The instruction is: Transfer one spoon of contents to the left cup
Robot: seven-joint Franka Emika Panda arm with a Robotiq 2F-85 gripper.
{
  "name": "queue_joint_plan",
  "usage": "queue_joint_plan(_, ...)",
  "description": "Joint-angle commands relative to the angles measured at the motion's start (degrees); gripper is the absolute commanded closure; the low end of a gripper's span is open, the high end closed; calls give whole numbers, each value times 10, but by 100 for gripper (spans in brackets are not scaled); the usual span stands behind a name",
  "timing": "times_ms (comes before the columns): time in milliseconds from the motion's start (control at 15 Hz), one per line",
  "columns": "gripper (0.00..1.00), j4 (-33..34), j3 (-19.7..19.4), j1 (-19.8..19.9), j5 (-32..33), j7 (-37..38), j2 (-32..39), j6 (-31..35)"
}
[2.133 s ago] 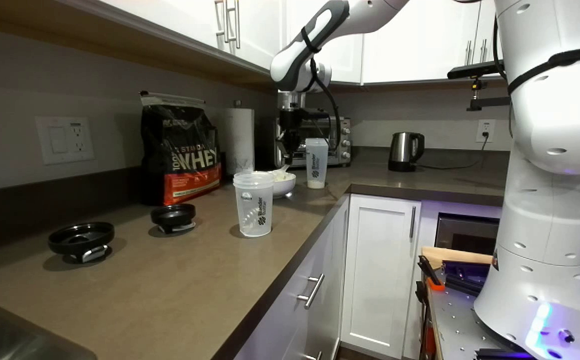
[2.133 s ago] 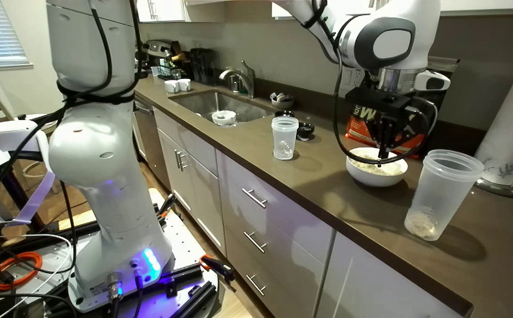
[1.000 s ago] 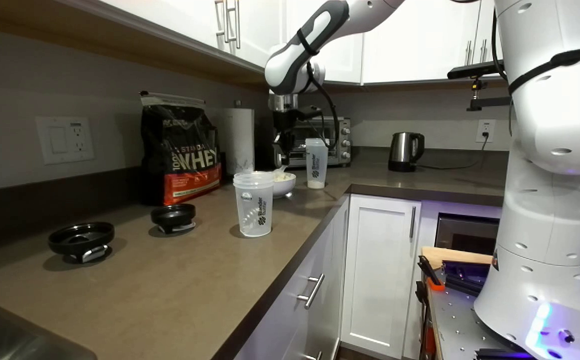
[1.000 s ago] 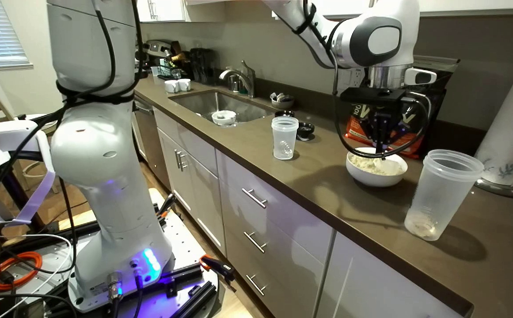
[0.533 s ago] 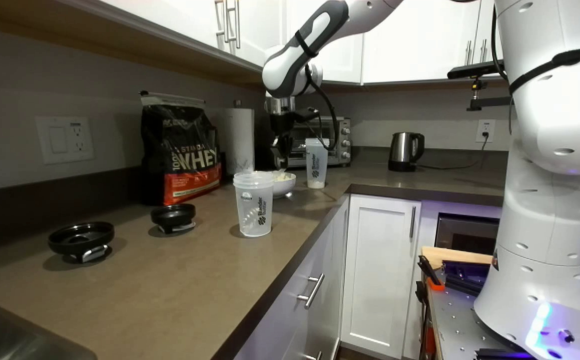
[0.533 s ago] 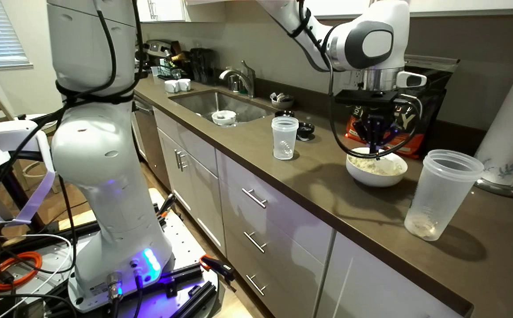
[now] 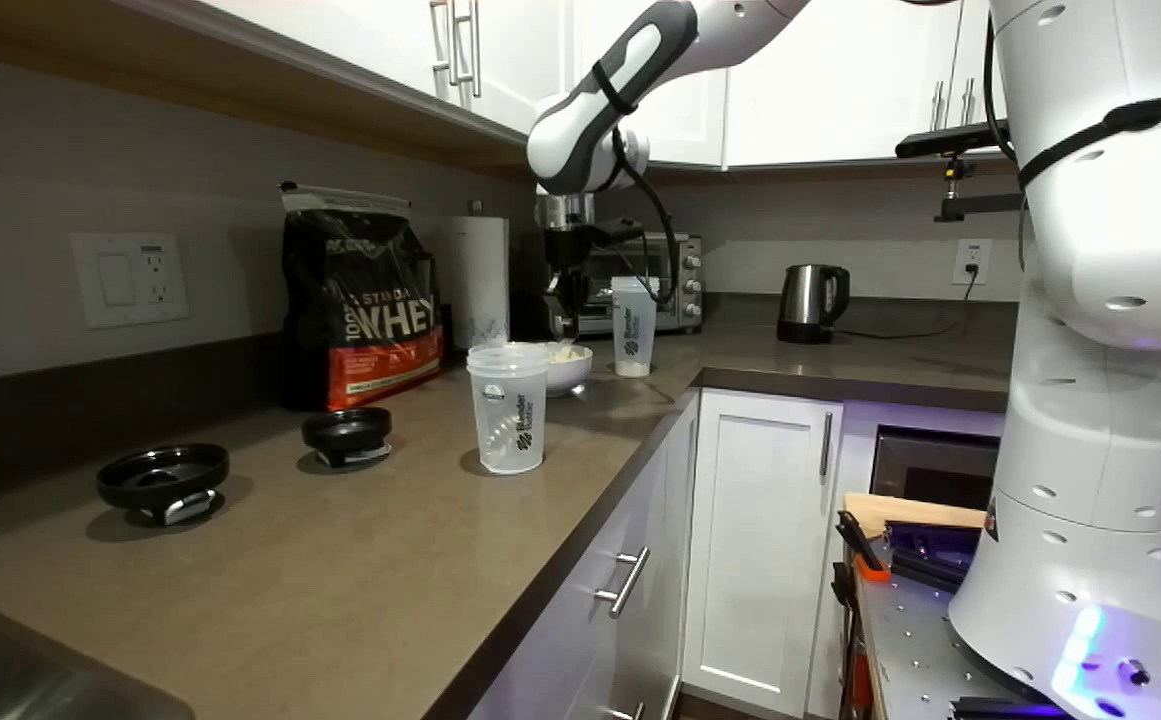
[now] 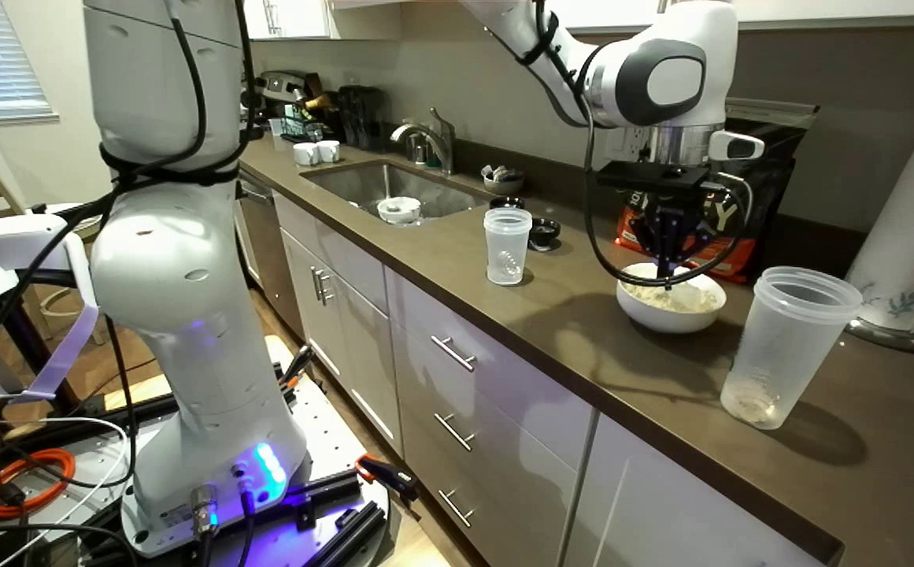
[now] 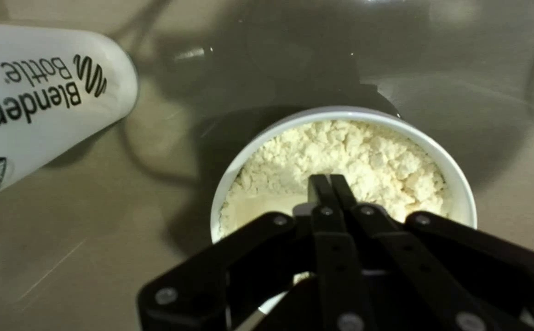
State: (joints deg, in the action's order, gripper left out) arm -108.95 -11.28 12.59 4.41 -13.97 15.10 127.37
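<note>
My gripper (image 8: 666, 277) points down over the white bowl (image 8: 665, 321) of pale powder. In the wrist view the gripper (image 9: 330, 177) has its fingertips almost together, with a thin pale sliver between them. The spoon (image 8: 686, 296) shows as a small pale shape under the fingertips, at the powder. Most of it is hidden. The contents, lumpy cream-white powder (image 9: 386, 168), fill the bowl, with a smooth patch left of the fingers. The left cup, a translucent tumbler, stands upright in both exterior views (image 7: 508, 410) (image 8: 508, 246), with a wire whisk ball inside.
Another such cup (image 8: 791, 346) stands close to the bowl, powder at its base. It also shows in the wrist view (image 9: 50, 101). A whey bag (image 7: 365, 300) and paper towel roll (image 7: 480, 280) stand behind. Black lids (image 7: 162, 480) lie on the counter. A steel kettle (image 7: 808, 300) stands farther off.
Over two seconds my gripper has moved a little toward the left cup's side, staying over the bowl. In the last half second it has hardly moved. The cups and bowl have not moved.
</note>
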Motion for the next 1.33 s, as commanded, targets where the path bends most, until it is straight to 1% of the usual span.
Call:
queue_joint_plan(0, 98, 9, 6, 14, -33, 1, 0, -22)
queue_joint_plan(467, 98, 14, 3, 24, -61, 2, 2, -20)
queue_joint_plan(1267, 98, 35, 2, 22, -55, 4, 2, -23)
